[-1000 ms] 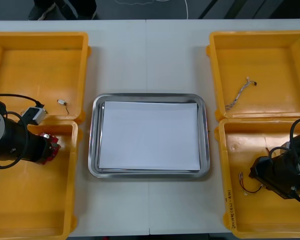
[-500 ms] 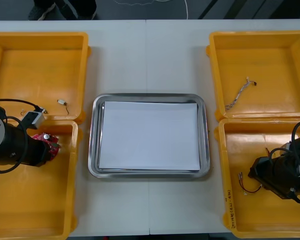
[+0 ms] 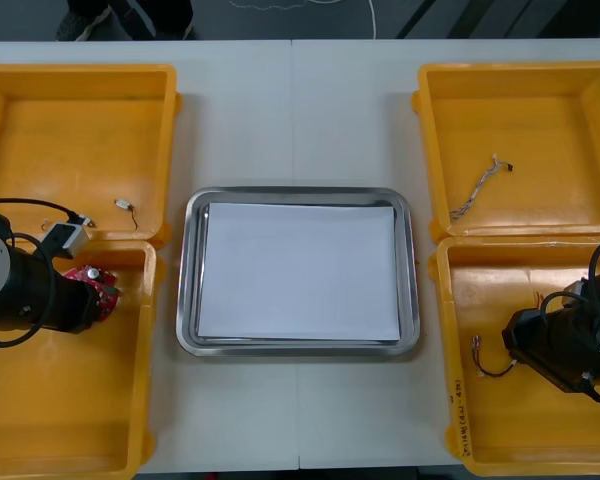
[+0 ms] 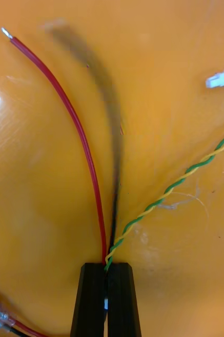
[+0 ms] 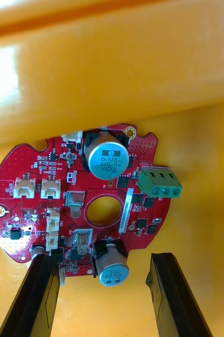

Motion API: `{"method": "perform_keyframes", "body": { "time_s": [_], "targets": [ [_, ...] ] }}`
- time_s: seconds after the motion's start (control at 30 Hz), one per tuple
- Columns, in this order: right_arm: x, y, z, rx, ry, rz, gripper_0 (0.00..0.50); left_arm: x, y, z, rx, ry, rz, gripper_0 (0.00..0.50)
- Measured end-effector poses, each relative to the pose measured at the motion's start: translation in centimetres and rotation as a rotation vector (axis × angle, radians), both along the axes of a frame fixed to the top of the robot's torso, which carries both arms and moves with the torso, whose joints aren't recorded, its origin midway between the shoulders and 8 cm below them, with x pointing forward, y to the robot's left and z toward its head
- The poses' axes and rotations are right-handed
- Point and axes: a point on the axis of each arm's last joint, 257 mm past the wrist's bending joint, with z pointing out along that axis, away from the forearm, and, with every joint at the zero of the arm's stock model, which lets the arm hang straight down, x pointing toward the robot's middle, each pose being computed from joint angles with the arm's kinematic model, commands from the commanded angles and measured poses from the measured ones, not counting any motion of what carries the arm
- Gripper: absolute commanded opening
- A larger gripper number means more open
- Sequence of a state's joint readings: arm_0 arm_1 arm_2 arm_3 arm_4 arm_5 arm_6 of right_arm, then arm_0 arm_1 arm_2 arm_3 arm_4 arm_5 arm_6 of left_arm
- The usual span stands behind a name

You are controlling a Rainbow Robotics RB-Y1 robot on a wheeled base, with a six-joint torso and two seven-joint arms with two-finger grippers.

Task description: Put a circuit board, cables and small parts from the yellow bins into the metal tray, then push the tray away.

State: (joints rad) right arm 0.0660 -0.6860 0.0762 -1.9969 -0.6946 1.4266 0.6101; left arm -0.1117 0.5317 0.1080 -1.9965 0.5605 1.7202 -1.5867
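The black cable (image 4: 112, 131) pinched in the right claw (image 4: 108, 267) is blurred farther out.

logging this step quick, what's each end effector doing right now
Left end effector: open, at the edge of the round red circuit board.
Right end effector: closed on cables.

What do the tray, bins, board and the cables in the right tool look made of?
Tray: polished metal, shiny grey rim; inside matte white, perhaps paper. Yellow bins: glossy moulded plastic, showing glare. Circuit board, at the open left tool: rigid red laminate, probably. Cables, pinched in the right tool: smooth coloured plastic insulation, bare metal tip.
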Motion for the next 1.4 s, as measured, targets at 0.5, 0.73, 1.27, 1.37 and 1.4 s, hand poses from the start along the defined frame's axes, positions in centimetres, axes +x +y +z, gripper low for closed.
{"method": "perform_keyframes", "body": {
  "time_s": [0.5, 0.73, 1.27, 1.37, 1.4],
  "targets": [
    [-1.5, 0.8, 1.0, -0.002, 0.042, 0.043, 0.0, 0.0, 0.0, -0.1, 0.011, 0.001, -0.015, 0.485],
    [-3.0, 2.3, 4.2, -0.052, 0.033, 0.187, 0.0, 0.0, 0.1, -0.1, 0.014, 0.001, -0.013, 0.467],
    [-1.9, 6.1, 10.6, -0.113, -0.034, 0.588, 0.0, 0.1, -0.1, -0.5, 0.036, 0.0, -0.024, 0.088],
    [-1.4, 6.5, 11.9, -0.124, -0.039, 0.618, 0.0, 0.1, 0.0, -0.5, 0.039, -0.002, -0.021, 0.023],
    [-1.1, 6.6, 12.3, -0.131, -0.043, 0.625, 0.0, 0.1, 0.0, -0.5, 0.04, -0.002, -0.019, 0.015]
  ]
}}
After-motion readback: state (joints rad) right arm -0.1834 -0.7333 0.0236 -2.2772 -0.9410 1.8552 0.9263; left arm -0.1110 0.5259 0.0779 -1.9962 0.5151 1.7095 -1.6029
